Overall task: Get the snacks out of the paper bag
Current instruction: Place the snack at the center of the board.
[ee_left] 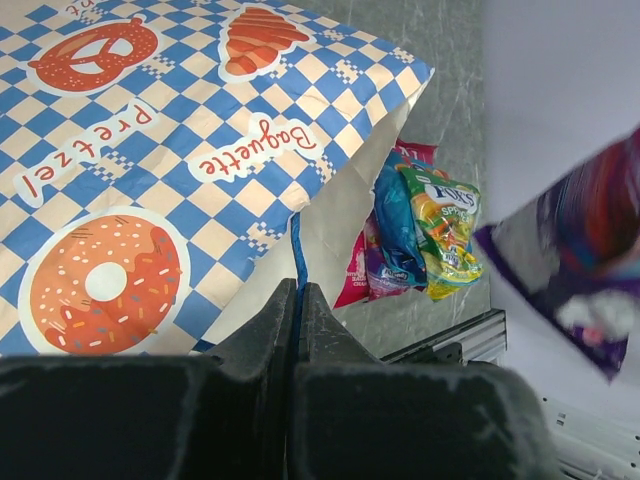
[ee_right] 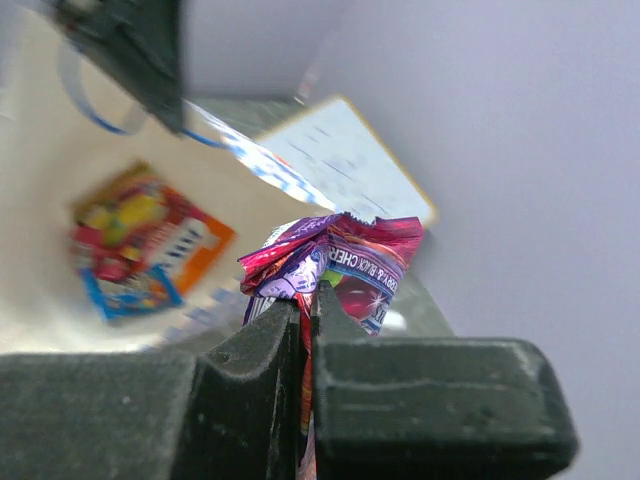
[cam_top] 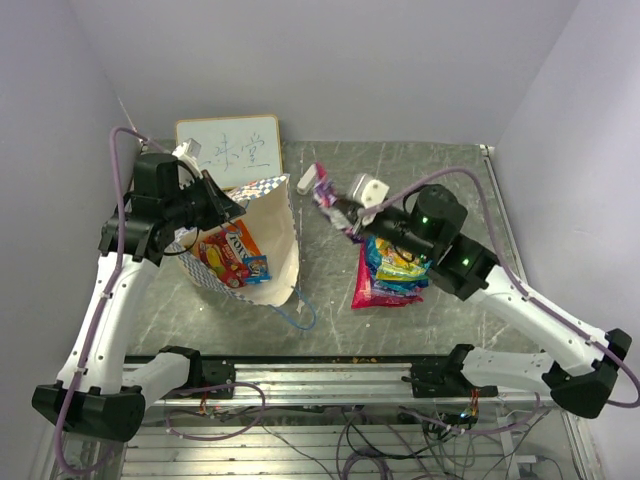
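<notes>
The paper bag lies with its mouth open, its checked side filling the left wrist view. My left gripper is shut on the bag's blue cord handle at the rim. An orange packet and a small blue packet lie inside the bag. My right gripper is shut on a crumpled purple-red packet, held in the air right of the bag mouth. A pile of pink-red, blue and green-yellow snacks lies on the table, also in the left wrist view.
A white framed writing board leans behind the bag, also in the right wrist view. The bag's other blue cord handle trails on the grey table near the front rail. Walls close in on both sides.
</notes>
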You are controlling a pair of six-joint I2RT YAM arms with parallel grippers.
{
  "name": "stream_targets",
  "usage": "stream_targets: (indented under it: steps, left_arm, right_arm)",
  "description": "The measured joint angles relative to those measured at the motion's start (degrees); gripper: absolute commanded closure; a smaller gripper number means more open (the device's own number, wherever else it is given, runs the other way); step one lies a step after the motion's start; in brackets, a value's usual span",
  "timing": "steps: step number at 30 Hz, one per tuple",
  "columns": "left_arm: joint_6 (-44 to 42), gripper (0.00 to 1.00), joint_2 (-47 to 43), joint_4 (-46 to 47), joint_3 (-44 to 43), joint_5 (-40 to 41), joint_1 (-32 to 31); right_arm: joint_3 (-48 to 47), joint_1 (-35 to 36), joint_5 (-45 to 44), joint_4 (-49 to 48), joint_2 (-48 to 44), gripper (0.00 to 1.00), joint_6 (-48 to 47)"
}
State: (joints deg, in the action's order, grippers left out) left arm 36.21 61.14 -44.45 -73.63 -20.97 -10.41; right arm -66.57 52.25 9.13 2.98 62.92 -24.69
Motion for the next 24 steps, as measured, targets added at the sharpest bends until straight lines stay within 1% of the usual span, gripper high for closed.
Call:
stream_targets:
  steps: [4,7,9,13,17,20,24]
  left_arm:
    - [-1.1,0.93,1.0,-0.5,-0.4,0.0,0.0]
    - [-2.3,0.93,2.3,-1.4,-2.1,0.0,0.0]
    - [-3.2,0.93,3.0,-1.9,-3.5,0.0,0.0]
    - [-4.3,0.93,3.1,-2.1,-4.8,-0.3,0.0]
    - [-4.3,0.93,3.2,-2.3,-4.8,-1.2,0.0]
    - [-4.4,0.93,3.2,-2.2,-4.8,-2.3,0.0]
    - [-4.5,0.93,3.2,-2.1,-4.7,-3.3,0.0]
  right_arm:
    - [0.2,-7.3,-3.8,1.2,0.8,1.0,-2.1]
    - [0.1,-10.7,-9.4,0.5,4.3,1.0,-3.4]
    - [-1.2,-12.8,-14.4,0.0,9.2,1.0,-3.6]
    - [-7.7,-18.6,-26.9,-1.2,25.4,1.0,-2.3]
    - [-13.2,-23.1,-36.3,-0.5,38.2,1.0,-0.3]
    - [-16.1,-25.8,-42.5,-0.4,45.1,1.0,0.5]
    - [-19.6,-27.9,-47.1,-1.1,52.2,1.0,0.7]
